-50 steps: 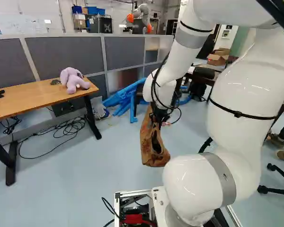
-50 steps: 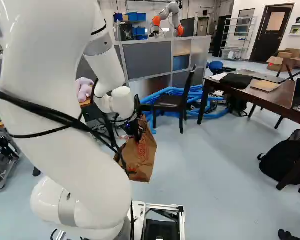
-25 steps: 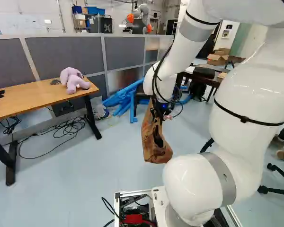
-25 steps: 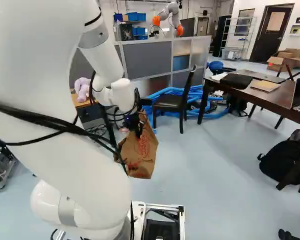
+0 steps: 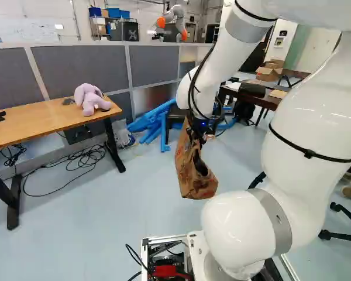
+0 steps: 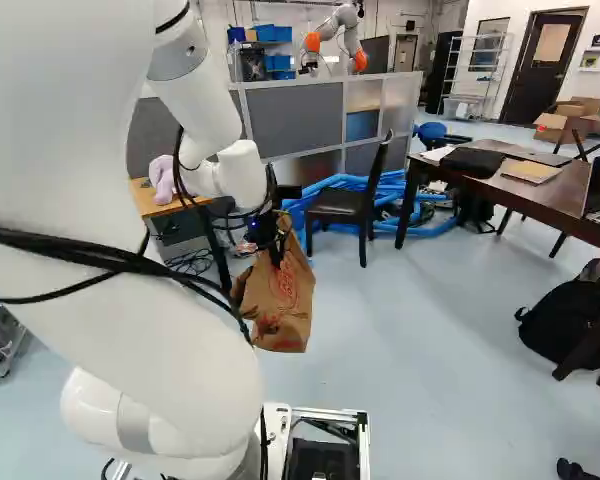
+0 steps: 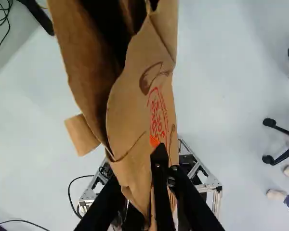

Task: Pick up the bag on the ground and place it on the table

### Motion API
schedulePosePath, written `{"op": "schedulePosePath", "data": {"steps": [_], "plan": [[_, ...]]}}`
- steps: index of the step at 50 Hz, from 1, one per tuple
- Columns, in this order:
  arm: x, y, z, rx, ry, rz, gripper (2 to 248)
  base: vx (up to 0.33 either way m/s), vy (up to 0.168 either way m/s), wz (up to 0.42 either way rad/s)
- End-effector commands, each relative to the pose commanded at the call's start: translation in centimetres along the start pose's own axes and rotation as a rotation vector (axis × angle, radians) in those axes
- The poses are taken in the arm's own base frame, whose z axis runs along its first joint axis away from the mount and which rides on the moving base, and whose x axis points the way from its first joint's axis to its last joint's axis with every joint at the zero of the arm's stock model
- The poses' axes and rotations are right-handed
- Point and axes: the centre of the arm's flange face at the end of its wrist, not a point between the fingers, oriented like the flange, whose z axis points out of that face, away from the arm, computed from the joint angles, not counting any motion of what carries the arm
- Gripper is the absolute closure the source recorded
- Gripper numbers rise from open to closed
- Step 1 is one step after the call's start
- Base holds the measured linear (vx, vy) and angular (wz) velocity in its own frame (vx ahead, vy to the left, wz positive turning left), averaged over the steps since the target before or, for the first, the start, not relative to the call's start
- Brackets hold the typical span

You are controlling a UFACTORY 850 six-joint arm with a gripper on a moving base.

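at the left of the left base view you have the light wooden tabletop (image 5: 44, 122), with a lilac plush toy (image 5: 89, 100) near its end. it sits just where it did, so your base hasn't moved.

next to the right, well apart from it, the brown paper bag (image 5: 196, 182) hangs upright but aslant over the pale blue floor (image 5: 134, 216). over the last second your arm has carried it a little higher; the black hand (image 5: 193, 138) is closed on its upper edge, and the bag has moved with it. so your pick looks done, and carrying is the step now.

furthest right, in the right base view, past a black chair (image 6: 342, 203), stands a dark wooden tabletop (image 6: 545, 203). you can't tell which one is meant; lift the bag's base clear of either edge, since the thin paper might tear or swing.
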Motion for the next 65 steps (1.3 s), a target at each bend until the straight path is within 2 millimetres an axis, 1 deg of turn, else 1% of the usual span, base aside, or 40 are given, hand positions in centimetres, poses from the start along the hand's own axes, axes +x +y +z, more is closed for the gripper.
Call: {"op": "schedulePosePath", "data": {"steps": [18, 35, 50, 65], "plan": [[0.8, 0.1, -2.6, -0.030, -0.027, -0.022, 229, 0.000, 0.000, 0.000], [1.9, 0.0, -5.1, -0.056, -0.013, -0.050, 229, 0.000, 0.000, 0.000], [3.1, -0.1, -7.2, -0.076, 0.014, -0.073, 229, 0.000, 0.000, 0.000], [4.8, -0.4, -9.3, -0.108, 0.026, -0.102, 229, 0.000, 0.000, 0.000]]}}
